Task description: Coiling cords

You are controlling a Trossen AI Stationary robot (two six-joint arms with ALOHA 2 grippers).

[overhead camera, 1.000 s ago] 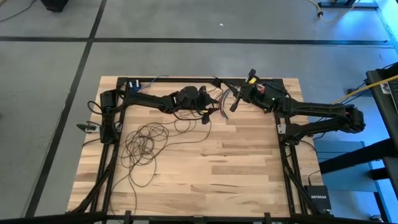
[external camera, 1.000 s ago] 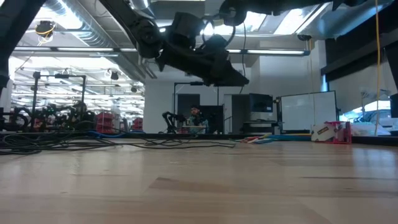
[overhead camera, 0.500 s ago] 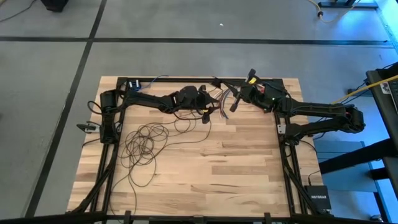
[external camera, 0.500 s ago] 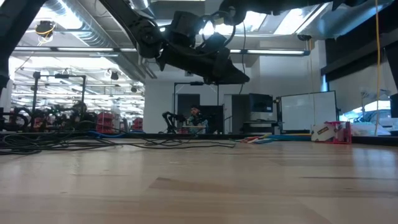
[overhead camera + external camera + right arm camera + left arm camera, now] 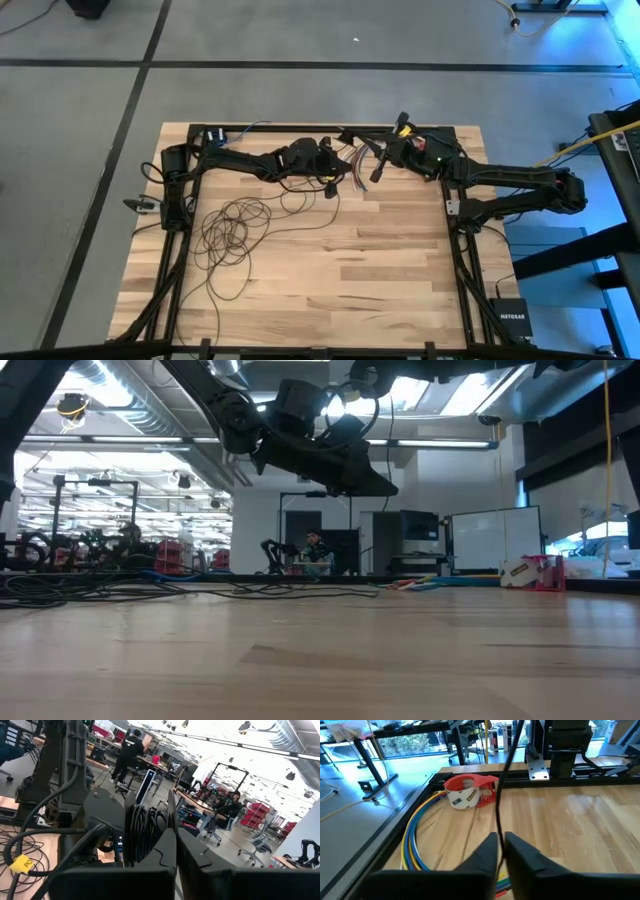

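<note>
The left tool (image 5: 330, 170) is held raised near the bench's (image 5: 380, 270) far edge, clamped on the cords (image 5: 501, 795); the right tool (image 5: 375, 172) is pressed together beside it.

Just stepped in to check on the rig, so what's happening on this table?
Two arms are coiling a long dark cord, most of which lies in loose loops on the wooden table. The left gripper is up near the far edge, its jaws shut on a strand of that cord. The right gripper, raised opposite it, is shut. A red tape dispenser sits by the table's corner.
</note>
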